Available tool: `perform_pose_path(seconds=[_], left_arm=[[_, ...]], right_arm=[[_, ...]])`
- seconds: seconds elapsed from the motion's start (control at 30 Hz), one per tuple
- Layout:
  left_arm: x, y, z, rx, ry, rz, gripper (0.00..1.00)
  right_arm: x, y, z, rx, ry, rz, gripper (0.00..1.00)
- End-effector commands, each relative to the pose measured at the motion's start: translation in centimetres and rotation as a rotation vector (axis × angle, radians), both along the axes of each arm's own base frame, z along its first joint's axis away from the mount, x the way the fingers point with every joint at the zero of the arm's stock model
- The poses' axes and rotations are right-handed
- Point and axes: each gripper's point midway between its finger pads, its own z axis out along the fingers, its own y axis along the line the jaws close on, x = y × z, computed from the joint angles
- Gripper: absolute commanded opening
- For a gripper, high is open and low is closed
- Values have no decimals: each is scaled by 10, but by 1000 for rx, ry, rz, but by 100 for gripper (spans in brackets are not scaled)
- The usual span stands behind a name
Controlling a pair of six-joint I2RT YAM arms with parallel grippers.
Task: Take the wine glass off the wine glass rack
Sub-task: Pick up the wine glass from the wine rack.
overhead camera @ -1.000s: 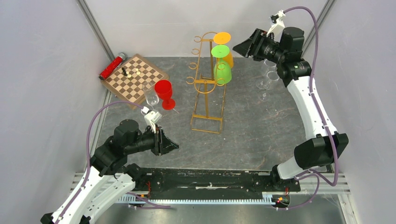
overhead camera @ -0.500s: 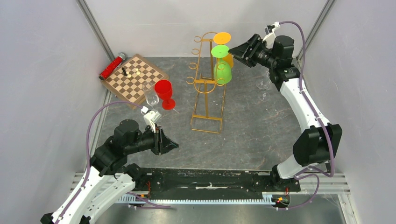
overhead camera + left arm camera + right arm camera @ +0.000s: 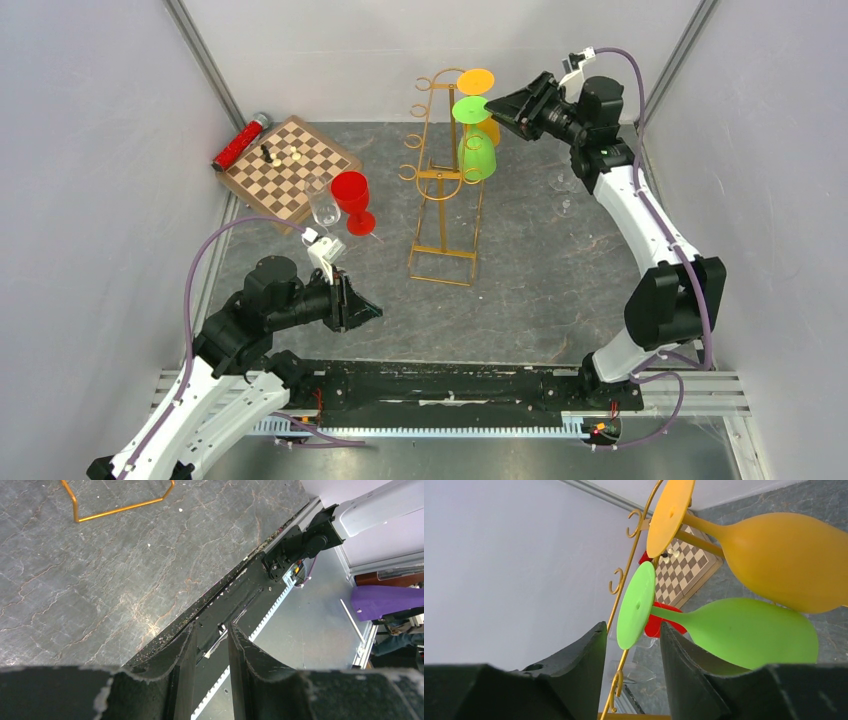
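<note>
My right gripper (image 3: 631, 630) gapes empty beside the green wine glass (image 3: 749, 635); probably light, slick plastic, so I'd pinch the stem (image 3: 674, 615).

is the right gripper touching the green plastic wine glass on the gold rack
Cannot tell. Right wrist view: right gripper flanks the foot of the green plastic wine glass, contact unclear.

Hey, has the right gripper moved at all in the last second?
Yes. The right gripper has swung left in the top view, closing on the wine glass rack, and is now at the foot of the green glass.
</note>
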Motion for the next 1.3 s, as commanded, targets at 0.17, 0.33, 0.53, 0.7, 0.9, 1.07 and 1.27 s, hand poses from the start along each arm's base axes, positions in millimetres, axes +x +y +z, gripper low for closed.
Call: perform_pose_path(seconds=[0.17,0.33,0.53,0.7,0.9,1.07,1.27], left_arm=[[5,0,5,-4,-37,6,36],[5,0,5,-5,-39,6,36],[5,0,5,-5,-37,6,35],[5,0,5,-6,-40,6,36],[5,0,6,-8,-43,6,36],[5,0,6,-9,-43,7,36],[5,0,6,-9,-44,8,36]], right_arm=[[7,10,13,28,-25,9,38],[7,11,14,31,-26,4,28],[6,10,17,33,-32,1,20],[5,10,21,37,-38,-1,16],[2,9,30,42,-56,0,15],[-2,9,39,48,-73,4,10],[-5,9,52,60,-92,5,3]])
